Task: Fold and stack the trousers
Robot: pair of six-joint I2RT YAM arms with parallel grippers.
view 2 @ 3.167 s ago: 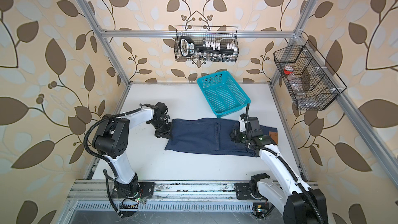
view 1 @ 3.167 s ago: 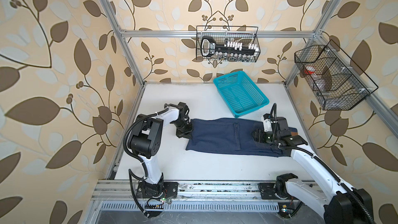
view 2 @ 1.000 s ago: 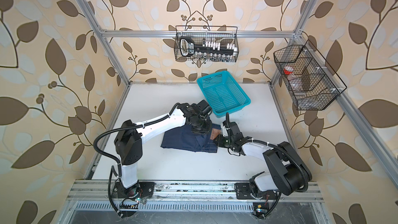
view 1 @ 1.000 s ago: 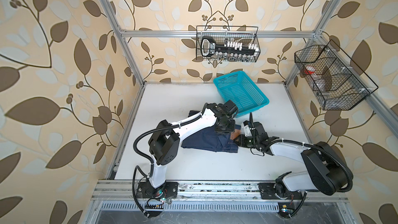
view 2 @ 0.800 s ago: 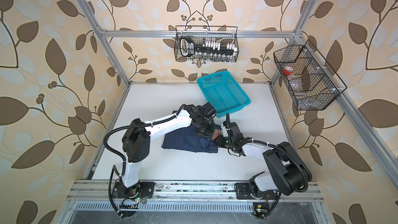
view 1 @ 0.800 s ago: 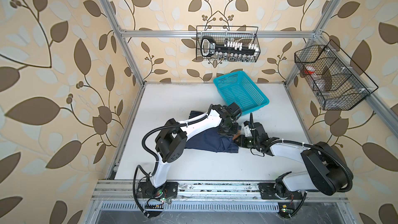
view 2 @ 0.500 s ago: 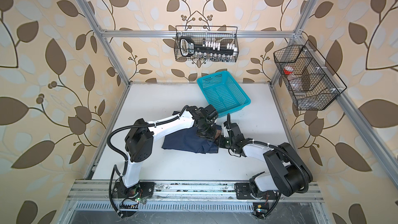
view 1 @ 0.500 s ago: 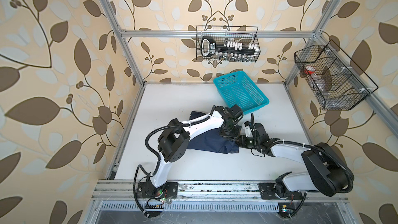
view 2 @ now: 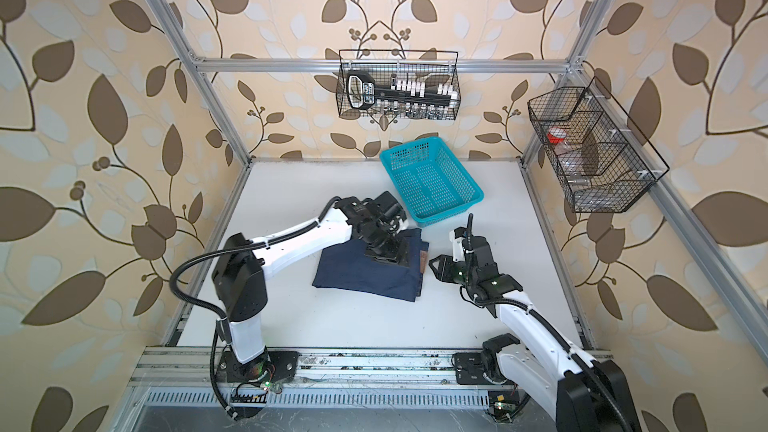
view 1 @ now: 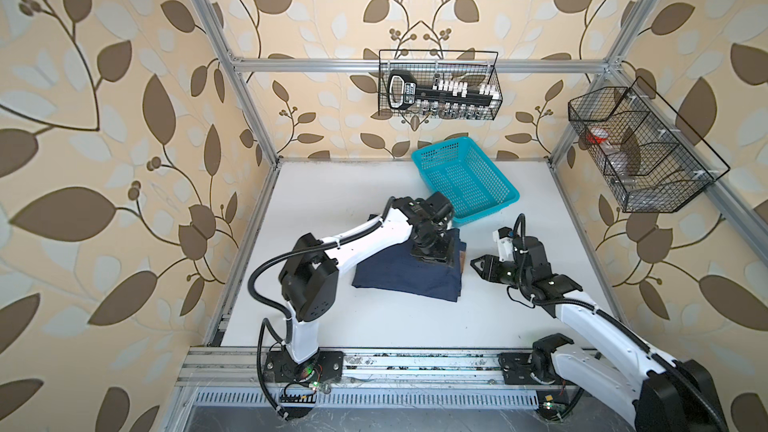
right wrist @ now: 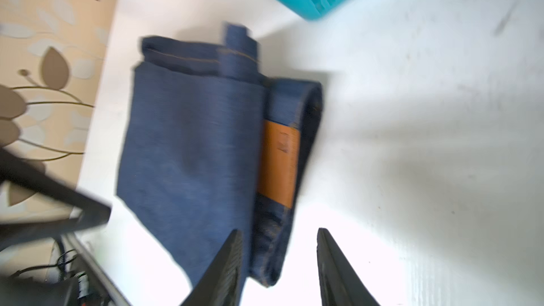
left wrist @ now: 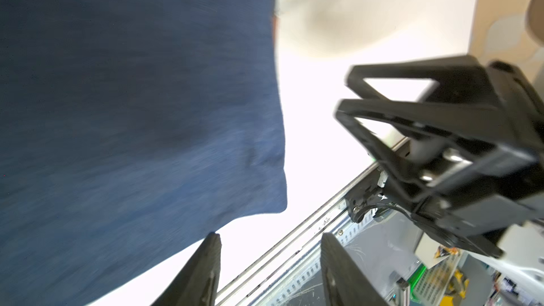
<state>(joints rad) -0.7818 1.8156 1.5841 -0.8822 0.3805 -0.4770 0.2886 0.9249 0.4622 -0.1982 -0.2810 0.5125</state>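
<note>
Left claw [left wrist: 270, 239] hangs spread and holds nothing, over the right-hand part of the trousers [view 1: 399, 276]. They lie folded into a flat, dark blue bundle near the middle of the white desk [view 1: 374, 326]. An orange-tan patch [right wrist: 279, 163] shows along the bundle's right edge. Right claw [view 1: 476, 265], fingers also apart and gripping nothing, sits just beside that edge without touching it. A turquoise basket [view 1: 461, 180] stands behind, close to the bundle's far right corner.
</note>
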